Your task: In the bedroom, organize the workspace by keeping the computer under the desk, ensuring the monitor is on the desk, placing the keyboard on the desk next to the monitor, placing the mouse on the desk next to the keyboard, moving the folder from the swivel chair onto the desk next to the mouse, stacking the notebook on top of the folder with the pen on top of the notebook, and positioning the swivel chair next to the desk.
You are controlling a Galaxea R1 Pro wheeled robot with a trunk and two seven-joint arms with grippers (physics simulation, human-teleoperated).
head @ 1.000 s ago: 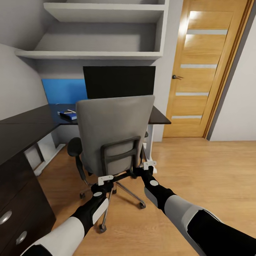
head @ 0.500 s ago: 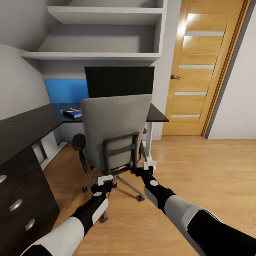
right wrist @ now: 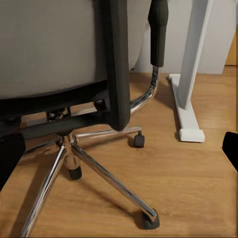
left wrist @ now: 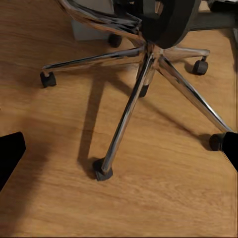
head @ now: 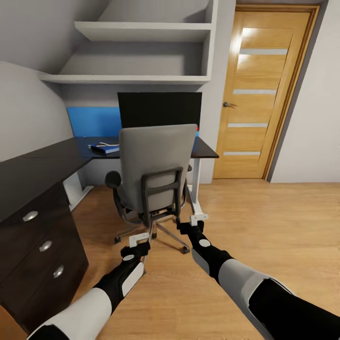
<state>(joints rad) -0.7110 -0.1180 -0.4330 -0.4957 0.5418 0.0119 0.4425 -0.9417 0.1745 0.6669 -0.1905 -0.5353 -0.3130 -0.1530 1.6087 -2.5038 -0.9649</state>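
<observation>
The grey swivel chair (head: 156, 163) stands with its back to me, pushed up to the black desk (head: 206, 151). The monitor (head: 159, 108) rises behind it on the desk. A blue folder (head: 106, 149) lies on the desk left of the chair, with something white and flat on top, too small to name. Keyboard, mouse and computer are hidden or out of view. My left gripper (head: 140, 241) hangs open over the floor short of the chair's chrome base (left wrist: 144, 74). My right gripper (head: 196, 221) is open too, a little behind the chair back (right wrist: 49, 44), holding nothing.
A black drawer unit (head: 38, 241) with round silver knobs stands close on the left. The desk's white leg (right wrist: 191, 64) and long foot are right of the chair. A wooden door (head: 257, 94) is at the back right, with wood floor (head: 264, 222) in front of it.
The whole view has pulled back and turned a little: chair and desk look smaller and farther from both grippers, and more of the drawer unit shows. Both grippers stay open.
</observation>
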